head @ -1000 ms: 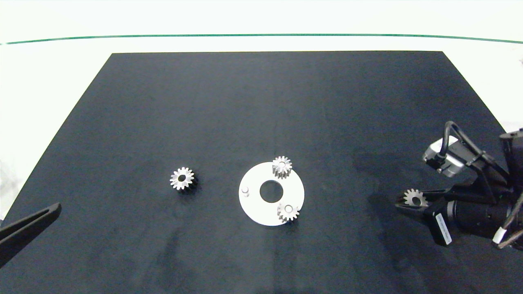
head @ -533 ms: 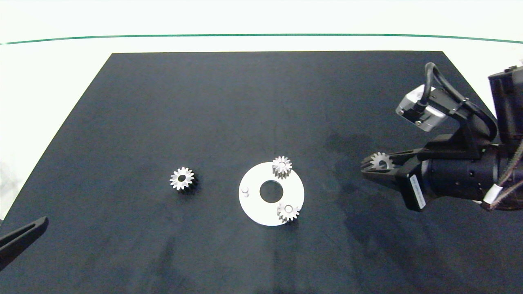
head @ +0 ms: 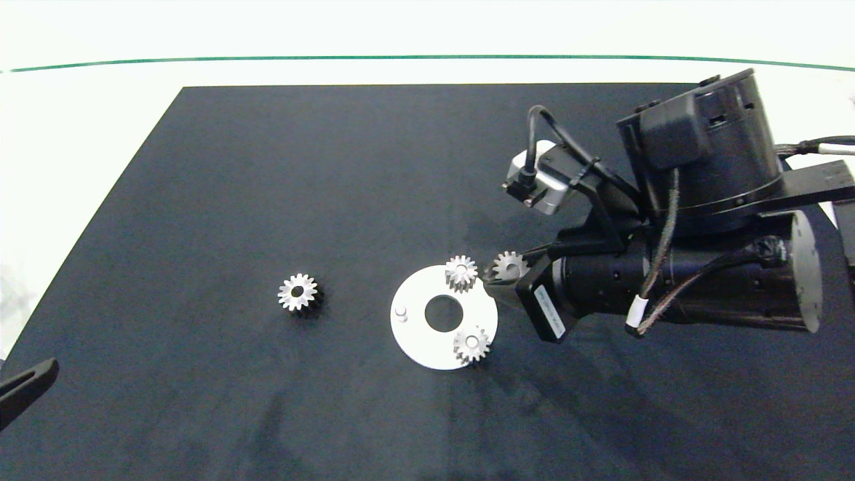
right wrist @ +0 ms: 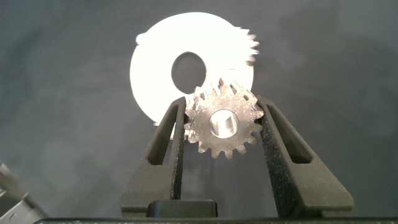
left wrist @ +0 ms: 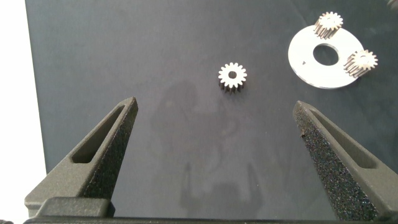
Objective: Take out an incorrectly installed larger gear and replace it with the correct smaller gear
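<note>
My right gripper (head: pixel 507 270) is shut on the smaller gear (head: pixel 510 265), a silver gear with an open bore, hanging just right of the white disc plate (head: pixel 417 339). In the right wrist view this smaller gear (right wrist: pixel 222 122) sits clamped between the right gripper's (right wrist: pixel 222 103) two fingers, with the plate (right wrist: pixel 155 62) behind it. The larger gear (head: pixel 296 292) lies flat on the black mat left of the plate. My left gripper (left wrist: pixel 214 106) stands open and holds nothing, well back from the larger gear (left wrist: pixel 233 76); its tip shows at the mat's lower left (head: pixel 30 381).
The plate carries two narrower gears on pegs, one at the back (head: pixel 461 272) and one at the front right (head: pixel 471 344). A bare peg (head: pixel 401 312) stands on its left side, beside a large centre hole. The black mat (head: pixel 267 167) covers a white table.
My right arm has swung in from the mat's right side toward the plate, carrying the smaller gear up and leftward. The left gripper has drawn back toward the lower-left edge.
</note>
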{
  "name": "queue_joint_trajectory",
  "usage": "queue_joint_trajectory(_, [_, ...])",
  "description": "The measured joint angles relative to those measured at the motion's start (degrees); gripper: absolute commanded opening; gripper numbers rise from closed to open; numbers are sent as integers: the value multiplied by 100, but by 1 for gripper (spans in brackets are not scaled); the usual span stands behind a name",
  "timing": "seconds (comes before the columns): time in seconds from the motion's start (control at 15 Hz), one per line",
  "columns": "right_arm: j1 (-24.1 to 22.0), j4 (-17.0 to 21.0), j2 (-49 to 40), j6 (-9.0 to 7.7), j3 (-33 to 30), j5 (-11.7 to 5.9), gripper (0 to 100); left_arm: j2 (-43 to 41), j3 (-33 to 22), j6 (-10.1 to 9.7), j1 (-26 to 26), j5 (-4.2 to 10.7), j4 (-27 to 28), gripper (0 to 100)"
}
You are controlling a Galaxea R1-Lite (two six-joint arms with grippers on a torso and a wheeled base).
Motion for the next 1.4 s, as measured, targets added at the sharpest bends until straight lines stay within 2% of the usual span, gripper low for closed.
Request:
queue_joint_trajectory(0.13, [168,332,247,2,-408,0,22,-13,2,-1,0,2,0,100])
queue_joint_trajectory(0.27, [319,511,518,2,-808,-38,22,-32,2,-1,0,2,0,100])
queue_joint_trajectory(0.93, [623,552,1642,2,-1715,-334,22,-148,2,-11,0,0,0,100])
queue_joint_trajectory(1.4, [691,549,2181,2,-2186,-364,22,-200,2,-11,-7,2,0,100])
